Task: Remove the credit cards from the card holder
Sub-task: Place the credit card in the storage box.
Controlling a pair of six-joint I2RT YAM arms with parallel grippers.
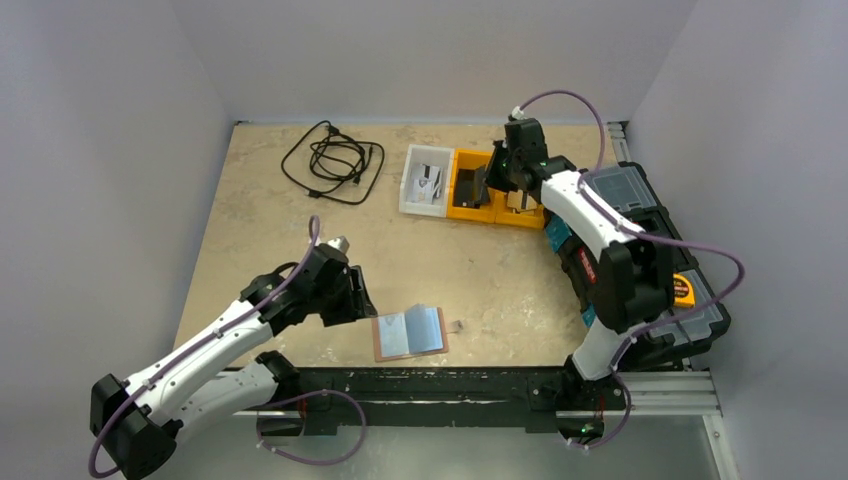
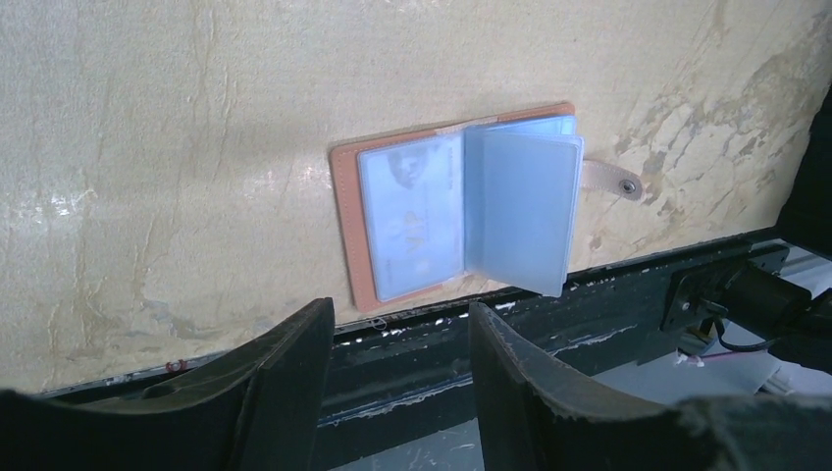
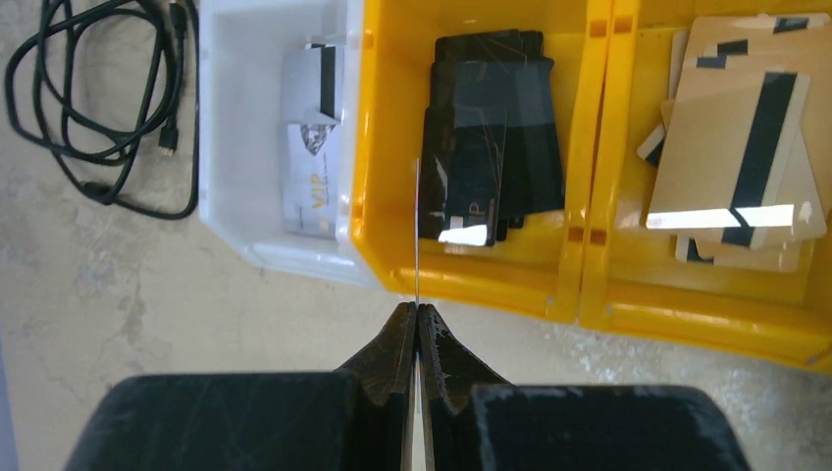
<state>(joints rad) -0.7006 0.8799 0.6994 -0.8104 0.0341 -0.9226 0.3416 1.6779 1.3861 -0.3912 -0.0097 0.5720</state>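
- card holder (image 1: pixel 410 335) at 6 o'clock on the table (image 1: pixel 250 220), by the near edge, lying open and flat. Reddish-brown leather-look cover, clear plastic sleeves, and a snap strap (image 2: pixel 613 182) sticking out at 3 o'clock.
- light blue card (image 2: pixel 412 221) sits inside the left-hand sleeve. One loose sleeve page stands up beside it.
- left gripper (image 2: pixel 400 314) hovers at 9 o'clock of the holder. Fingers spread apart, nothing between them, not touching the holder.
- right gripper (image 3: pixel 417 314) is at 1 o'clock on the table, over the yellow tray (image 3: pixel 471 280). Fingers pinched tight on a held card (image 3: pixel 417 235) seen edge-on, so its colour can't be told.
- silver card (image 3: pixel 314 157) lies in the white tray (image 3: pixel 285 263). There are black cards (image 3: pixel 495 137) in the yellow tray and tan striped cards (image 3: pixel 736 147) in the next one.
- Handling, judged: the cards are light, stiff, thin and slick, and the sleeve is soft and clingy, so friction is likely.
- Grip, judged: take the card's exposed short edge at the sleeve mouth and pull along the sleeve. The holder is light and will likely slide or lift unless pinned.
- cable (image 1: pixel 335 160) at 11 o'clock, toolbox (image 1: pixel 650 260) at 3 o'clock.
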